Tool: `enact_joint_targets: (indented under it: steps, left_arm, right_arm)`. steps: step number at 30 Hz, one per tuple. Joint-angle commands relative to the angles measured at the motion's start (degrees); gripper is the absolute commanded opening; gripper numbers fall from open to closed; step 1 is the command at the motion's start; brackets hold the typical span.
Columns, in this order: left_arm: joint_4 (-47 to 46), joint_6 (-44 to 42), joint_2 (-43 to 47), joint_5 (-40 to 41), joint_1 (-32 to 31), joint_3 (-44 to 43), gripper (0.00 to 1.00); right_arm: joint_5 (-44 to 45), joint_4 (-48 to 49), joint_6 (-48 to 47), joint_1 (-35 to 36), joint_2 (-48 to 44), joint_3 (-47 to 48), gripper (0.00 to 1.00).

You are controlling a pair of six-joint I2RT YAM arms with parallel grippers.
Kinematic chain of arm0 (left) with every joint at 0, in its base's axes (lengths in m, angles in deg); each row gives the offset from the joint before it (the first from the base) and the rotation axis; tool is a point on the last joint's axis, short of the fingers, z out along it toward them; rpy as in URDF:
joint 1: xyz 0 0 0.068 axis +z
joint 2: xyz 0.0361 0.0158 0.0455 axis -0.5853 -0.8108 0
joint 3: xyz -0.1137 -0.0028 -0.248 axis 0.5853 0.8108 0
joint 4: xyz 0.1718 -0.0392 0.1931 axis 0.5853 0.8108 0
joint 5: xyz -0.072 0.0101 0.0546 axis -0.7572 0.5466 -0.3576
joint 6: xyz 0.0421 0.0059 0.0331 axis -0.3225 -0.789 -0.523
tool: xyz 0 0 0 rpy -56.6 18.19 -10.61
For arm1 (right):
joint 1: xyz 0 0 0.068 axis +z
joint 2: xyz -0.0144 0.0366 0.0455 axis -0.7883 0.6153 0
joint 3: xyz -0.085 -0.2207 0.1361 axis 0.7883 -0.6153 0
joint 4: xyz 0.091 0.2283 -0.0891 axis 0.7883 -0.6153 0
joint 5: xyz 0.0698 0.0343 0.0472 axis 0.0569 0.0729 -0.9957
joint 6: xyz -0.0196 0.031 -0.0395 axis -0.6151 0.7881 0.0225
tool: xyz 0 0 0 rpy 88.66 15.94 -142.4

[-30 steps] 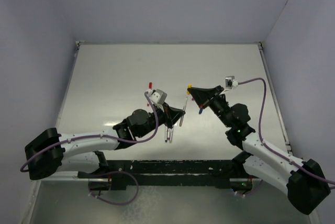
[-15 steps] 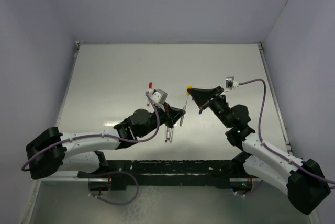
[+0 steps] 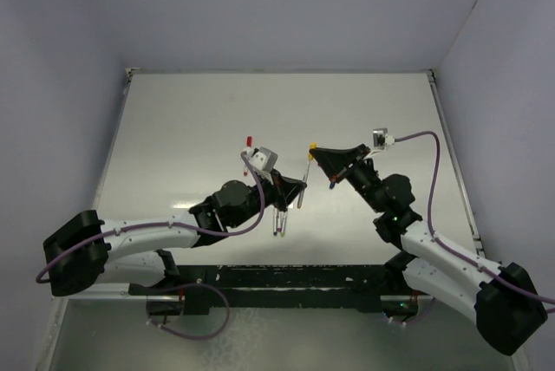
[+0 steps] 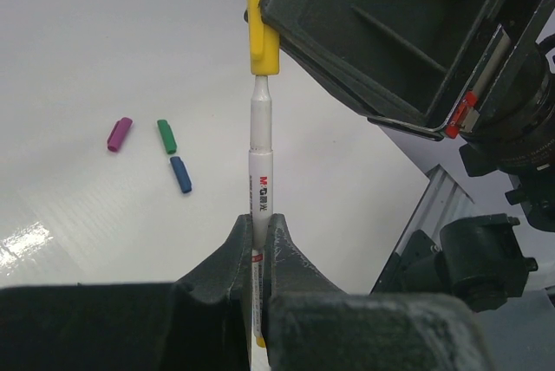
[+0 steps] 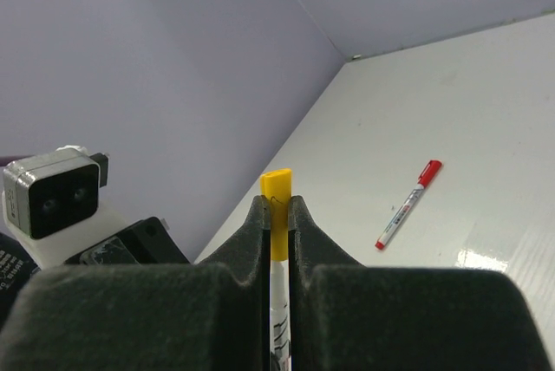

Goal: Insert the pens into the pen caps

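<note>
From above and behind the arm bases (image 3: 165, 269) we look down from afar on the whole bench (image 3: 173, 120), its far edge at the top of the view. Our left wrist camera sits close behind the left pincer (image 4: 259, 224) and faces out along it towards the right pincer (image 5: 277, 208), whose own camera looks the opposite way, equally close, over the bench to the wall corner (image 5: 347, 57). All three views share the pen (image 4: 261, 154) and yellow cap (image 4: 262, 16) between the two pincers.
</note>
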Motion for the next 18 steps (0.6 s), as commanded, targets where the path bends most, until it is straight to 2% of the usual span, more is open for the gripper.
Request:
enact_joint_targets:
  steps: [1,10,18]
  left_arm:
    - [-2.72,-0.33,-0.36,0.75,0.23,-2.14,0.00]
    - [-4.39,0.39,-1.32,0.54,0.42,-1.91,0.00]
    - [-5.93,0.19,1.48,2.54,0.47,0.03,0.00]
  right_arm:
    - [-0.82,4.40,0.94,0.13,0.40,-0.30,0.00]
    - [-1.49,6.12,2.08,0.71,2.05,-0.71,0.00]
    - [-0.84,5.61,1.49,1.17,1.39,-1.77,0.00]
